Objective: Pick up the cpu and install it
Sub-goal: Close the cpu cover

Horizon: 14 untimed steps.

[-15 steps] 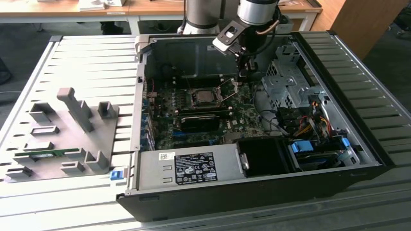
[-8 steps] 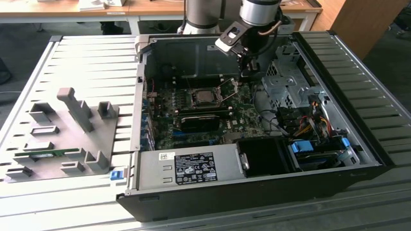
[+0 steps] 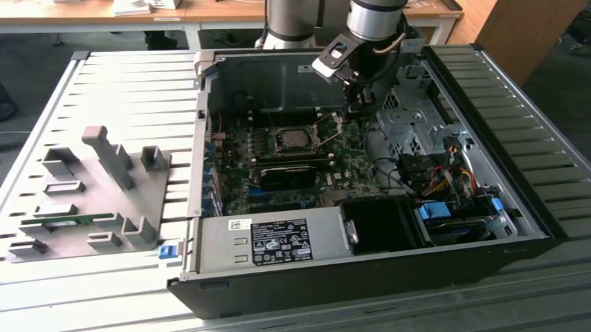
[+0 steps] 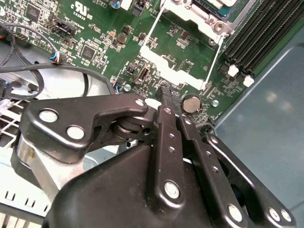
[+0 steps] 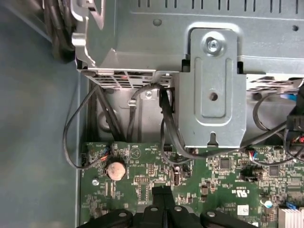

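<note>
Black two-finger gripper [image 3: 356, 111] pinched shut, empty, low over the green motherboard [image 4: 95, 52].
I find the small silvery-grey square cpu [image 3: 295, 140] lying in its socket near the board's middle, apparently seated, with my tool away from the socket, by the coin battery. The grey metal drive cage [image 5: 212, 109] and loose black cables [image 5: 166, 130] crowd the case-wall side, so I judge sideways room tight.

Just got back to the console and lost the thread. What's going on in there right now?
The robot arm reaches into the open computer case. Its gripper is shut with nothing seen between its fingers, low over the green board, close to the round coin battery. The cpu lies in its socket, apart from the gripper, and the socket's metal frame looks open. A grey fixture plate sits outside the case, at the exterior view's left.
</note>
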Tool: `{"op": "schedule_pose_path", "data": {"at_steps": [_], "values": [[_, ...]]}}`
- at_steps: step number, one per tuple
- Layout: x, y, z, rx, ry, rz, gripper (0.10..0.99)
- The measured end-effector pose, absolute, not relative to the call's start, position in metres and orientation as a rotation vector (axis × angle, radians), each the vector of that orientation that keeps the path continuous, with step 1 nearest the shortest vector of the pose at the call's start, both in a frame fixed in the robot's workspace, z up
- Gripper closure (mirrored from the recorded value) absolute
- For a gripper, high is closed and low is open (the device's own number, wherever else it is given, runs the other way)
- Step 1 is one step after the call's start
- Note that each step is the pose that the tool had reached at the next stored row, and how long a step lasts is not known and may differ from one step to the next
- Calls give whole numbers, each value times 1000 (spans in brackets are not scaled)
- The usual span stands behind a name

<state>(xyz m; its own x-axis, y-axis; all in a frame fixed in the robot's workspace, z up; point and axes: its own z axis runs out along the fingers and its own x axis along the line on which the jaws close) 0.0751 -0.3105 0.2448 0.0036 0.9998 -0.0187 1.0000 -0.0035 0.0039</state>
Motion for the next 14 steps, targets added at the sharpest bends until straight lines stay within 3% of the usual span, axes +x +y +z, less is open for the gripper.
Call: {"op": "schedule_pose_path", "data": {"at_steps": [14], "values": [[73, -310, 236, 2215, 2207, -17, 980]]}}
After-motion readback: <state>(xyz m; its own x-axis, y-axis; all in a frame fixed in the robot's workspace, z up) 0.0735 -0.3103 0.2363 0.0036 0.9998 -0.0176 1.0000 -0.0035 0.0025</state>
